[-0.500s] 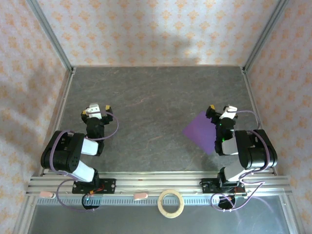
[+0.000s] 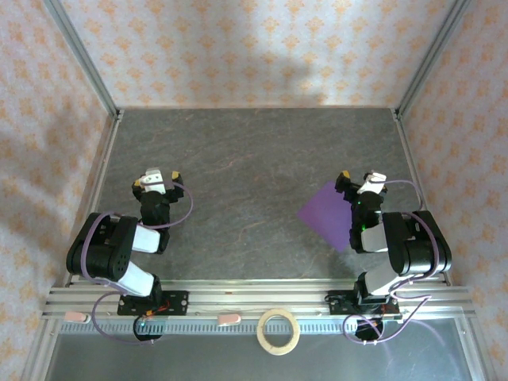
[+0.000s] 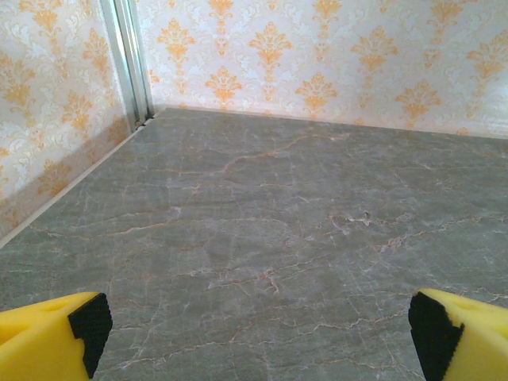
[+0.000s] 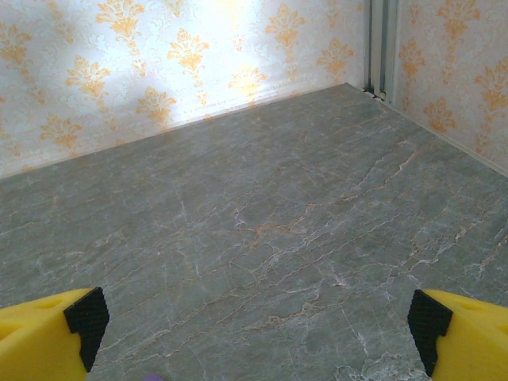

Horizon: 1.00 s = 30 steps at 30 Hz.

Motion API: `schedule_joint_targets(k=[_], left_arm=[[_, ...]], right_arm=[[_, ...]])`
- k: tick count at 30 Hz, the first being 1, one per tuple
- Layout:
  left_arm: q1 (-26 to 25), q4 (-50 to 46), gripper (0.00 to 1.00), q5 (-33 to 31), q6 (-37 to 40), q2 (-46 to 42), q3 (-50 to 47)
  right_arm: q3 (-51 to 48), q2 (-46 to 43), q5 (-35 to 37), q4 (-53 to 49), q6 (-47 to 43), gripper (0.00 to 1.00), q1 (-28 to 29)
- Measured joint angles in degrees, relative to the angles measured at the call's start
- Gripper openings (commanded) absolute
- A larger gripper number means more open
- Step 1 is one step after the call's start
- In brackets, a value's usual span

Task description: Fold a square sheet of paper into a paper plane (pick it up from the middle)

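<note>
Grey stone-patterned table (image 2: 254,159) fills the floor of a booth walled with orange-patterned wallpaper (image 2: 238,48), and nothing on it has shifted in the last half second: both arms and the paper lie exactly where they were, so the task has not yet got under way. The purple sheet of paper (image 2: 327,214) lies flat at the right of centre in the overhead view, turned so that one corner points left like a diamond, with its right part hidden under the right arm. It is unfolded, with no crease that can be made out. The right pincer (image 2: 361,179) sits over the sheet's upper right edge, its two yellow fingers spread wide at the lower corners of its own camera view and holding nothing; a tiny sliver of purple shows at the bottom edge there. The left pincer (image 2: 157,180) is well apart from the paper, at the left of the overhead view, equally wide open and empty above bare table. A tan tape ring (image 2: 279,331) rests at the bottom centre, near the front rail, clear of everything. Judging by this stillness, the first step, lifting the sheet from its middle, is still ahead, and the right arm looks best placed for it.
</note>
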Motion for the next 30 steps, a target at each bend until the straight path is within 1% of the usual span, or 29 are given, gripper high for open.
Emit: schedule_joint_targets(k=[18,23,25,28,30], left_arm=[[0.0,0.0,0.99,0.0,0.0,0.0,0.0],[0.0,0.0,0.99,0.0,0.0,0.0,0.0],[0.0,0.0,0.99,0.0,0.0,0.0,0.0],[0.0,-0.02,0.99,0.61,0.13,-0.13,0.0],[0.0,-0.17,0.99,1.38,0.17,-1.62,-0.35]], right_arm=[[-0.02,-0.11,0.02,0.07,-0.04,1.0,0.07],[-1.03,-3.74,0.44,-0.26,-0.07,1.0,0.96],[-1.14,-7.48,1.05,-2.78,0.13,1.0,1.27],[2.01,-15.02,3.45,-13.73,2.23,1.0,1.31],[6.14,-18.73,5.68,-22.8,6.01,1.0,1.31]])
